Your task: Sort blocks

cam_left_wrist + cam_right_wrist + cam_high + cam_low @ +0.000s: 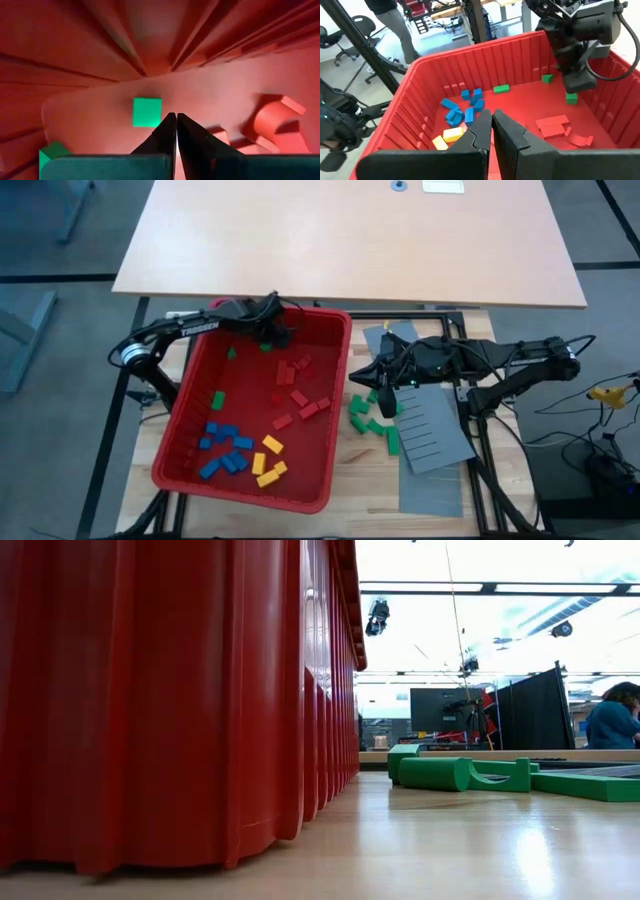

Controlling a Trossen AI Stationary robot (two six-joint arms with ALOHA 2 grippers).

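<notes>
Left tool (283, 337), fingers together and empty, hovers in the red bin's (200, 358) far corner over a green block (146, 111). Blues (224, 447), yellows (268, 461), reds (300, 394) look grouped inside. Right tool (383, 393), pinched empty, hangs over the green pile (371, 421) beside the bin. Nearly sorted.

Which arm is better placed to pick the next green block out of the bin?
Left. The left gripper is shut, low in the red bin's far corner beside a green block. The right gripper, also shut, hangs outside the bin, over the green blocks on the table.
</notes>
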